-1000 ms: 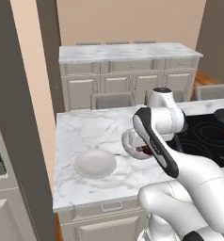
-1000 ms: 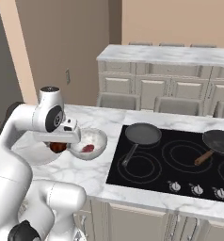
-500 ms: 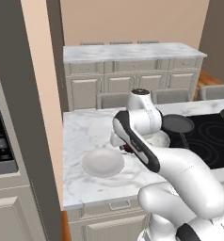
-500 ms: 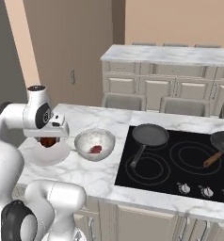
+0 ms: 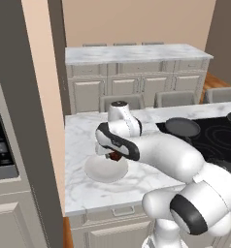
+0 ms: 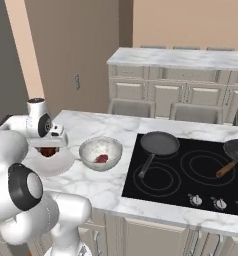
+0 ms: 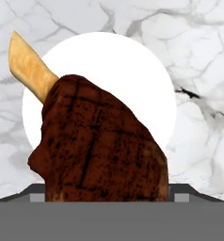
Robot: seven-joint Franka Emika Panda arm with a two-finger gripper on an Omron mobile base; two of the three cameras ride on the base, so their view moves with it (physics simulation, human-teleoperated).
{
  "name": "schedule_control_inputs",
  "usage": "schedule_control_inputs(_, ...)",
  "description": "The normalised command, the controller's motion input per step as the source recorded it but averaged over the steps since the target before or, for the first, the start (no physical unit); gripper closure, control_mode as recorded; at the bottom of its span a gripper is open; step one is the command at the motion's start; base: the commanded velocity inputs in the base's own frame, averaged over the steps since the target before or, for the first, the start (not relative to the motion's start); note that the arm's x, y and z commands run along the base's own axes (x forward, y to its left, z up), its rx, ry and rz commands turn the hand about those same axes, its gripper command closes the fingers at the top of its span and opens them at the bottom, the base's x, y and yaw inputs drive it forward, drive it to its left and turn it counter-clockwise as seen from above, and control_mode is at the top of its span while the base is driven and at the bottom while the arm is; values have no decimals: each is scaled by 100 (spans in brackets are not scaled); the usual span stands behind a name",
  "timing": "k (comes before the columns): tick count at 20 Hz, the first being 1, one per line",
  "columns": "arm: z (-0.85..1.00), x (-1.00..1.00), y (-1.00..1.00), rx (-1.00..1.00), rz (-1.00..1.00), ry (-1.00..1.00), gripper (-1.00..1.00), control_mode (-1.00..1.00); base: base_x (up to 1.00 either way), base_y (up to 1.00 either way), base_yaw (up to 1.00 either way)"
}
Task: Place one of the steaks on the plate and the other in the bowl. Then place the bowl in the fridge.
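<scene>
The jaws [image 5: 115,156] grip 1 steak [image 7: 102,146], hanging directly above the plate [image 7: 147,80]; the drop is straight down onto its centre.

Two steaks [image 7: 102,146] [image 6: 102,158] are visible. There is one plate [image 5: 105,169], one bowl [image 6: 100,153] and two marble counters [image 6: 103,182]. Two dark pans [image 6: 158,144] [image 6: 237,150] sit on one black cooktop [image 6: 191,175].

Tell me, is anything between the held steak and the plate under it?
Nothing. In the hand view the steak hangs in the gripper straight over the plate, whose white face is bare. The bowl sits beside the plate.
</scene>
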Motion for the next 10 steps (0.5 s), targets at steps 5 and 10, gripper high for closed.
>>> schedule_control_inputs(5,-71,24,10,-4,0,-1,100,-100,0,0,0)
schedule_control_inputs(10,-61,13,0,0,0,2,100,-100,0,0,0)
